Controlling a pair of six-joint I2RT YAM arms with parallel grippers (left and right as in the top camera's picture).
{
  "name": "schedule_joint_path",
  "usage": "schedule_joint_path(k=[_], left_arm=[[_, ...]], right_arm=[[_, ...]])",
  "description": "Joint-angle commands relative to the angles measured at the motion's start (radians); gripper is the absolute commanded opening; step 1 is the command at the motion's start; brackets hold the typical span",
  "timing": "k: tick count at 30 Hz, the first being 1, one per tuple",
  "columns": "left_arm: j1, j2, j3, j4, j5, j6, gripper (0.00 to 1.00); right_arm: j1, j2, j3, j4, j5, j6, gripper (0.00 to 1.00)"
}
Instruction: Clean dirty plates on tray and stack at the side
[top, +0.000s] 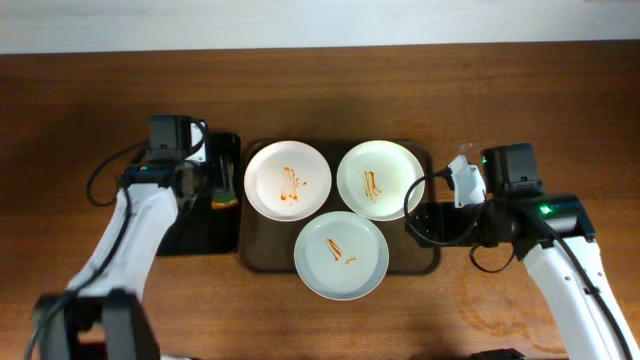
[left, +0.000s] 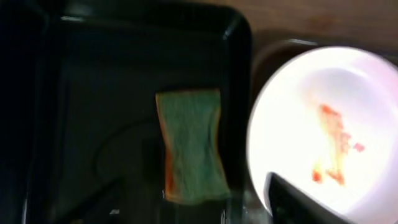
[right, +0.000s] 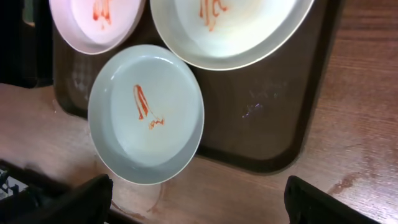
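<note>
Three white plates lie on the dark brown tray (top: 428, 262), each streaked with orange-brown sauce: a back left plate (top: 288, 180), a back right plate (top: 380, 179) and a front plate (top: 341, 255) that overhangs the tray's front rim. My left gripper (top: 213, 190) is open over the black tray (top: 215, 225), above a green and orange sponge (left: 189, 146). The back left plate also shows in the left wrist view (left: 323, 124). My right gripper (top: 428, 222) is open and empty at the tray's right edge. In the right wrist view, its fingers (right: 199, 208) hang over bare table in front of the front plate (right: 146, 115) and the tray (right: 267, 112).
The narrow black tray (left: 124, 93) stands directly left of the brown tray and holds the sponge. Bare wooden table (top: 560, 110) lies to the right of and behind the trays. A faint ring stain marks the wood (right: 168, 193) by the front plate.
</note>
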Motion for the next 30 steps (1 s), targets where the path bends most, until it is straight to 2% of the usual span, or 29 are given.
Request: schedule_joint_path(k=[1, 5, 9, 11, 13, 15, 18, 21, 23, 26, 30], left_arm=[[0.003, 0.103, 0.008, 0.044, -0.024, -0.039, 0.57], [0.003, 0.163, 0.008, 0.077, -0.016, -0.039, 0.49], [0.002, 0.212, 0.008, 0.081, -0.013, -0.043, 0.46], [0.001, 0.237, 0.008, 0.085, -0.005, -0.047, 0.22], [0.001, 0.254, 0.008, 0.084, -0.006, -0.046, 0.19], [0.001, 0.272, 0.008, 0.082, -0.005, -0.047, 0.00], [0.006, 0.253, 0.019, 0.064, -0.045, -0.046, 0.00], [0.046, 0.180, 0.069, -0.019, -0.103, -0.045, 0.00], [0.075, 0.130, 0.079, -0.059, -0.103, -0.045, 0.00], [0.073, 0.144, 0.056, -0.089, -0.103, -0.045, 0.00], [0.072, 0.187, -0.038, -0.015, -0.109, -0.046, 0.00]], right_arm=[[0.009, 0.022, 0.018, 0.003, 0.012, 0.005, 0.88], [0.009, 0.023, 0.018, 0.010, 0.012, 0.005, 0.88], [0.009, 0.023, 0.018, 0.013, 0.012, 0.005, 0.88], [0.009, 0.023, 0.018, 0.013, 0.012, 0.005, 0.88], [0.009, 0.023, 0.018, 0.013, 0.012, 0.005, 0.88], [0.009, 0.023, 0.018, 0.013, 0.012, 0.005, 0.88], [0.009, 0.023, 0.018, 0.013, 0.012, 0.005, 0.88], [0.009, 0.023, 0.018, 0.014, 0.012, 0.005, 0.88], [0.009, 0.023, 0.018, 0.023, 0.012, 0.005, 0.89], [0.009, 0.023, 0.018, 0.025, 0.012, 0.005, 0.89], [0.009, 0.023, 0.018, 0.025, 0.012, 0.005, 0.89]])
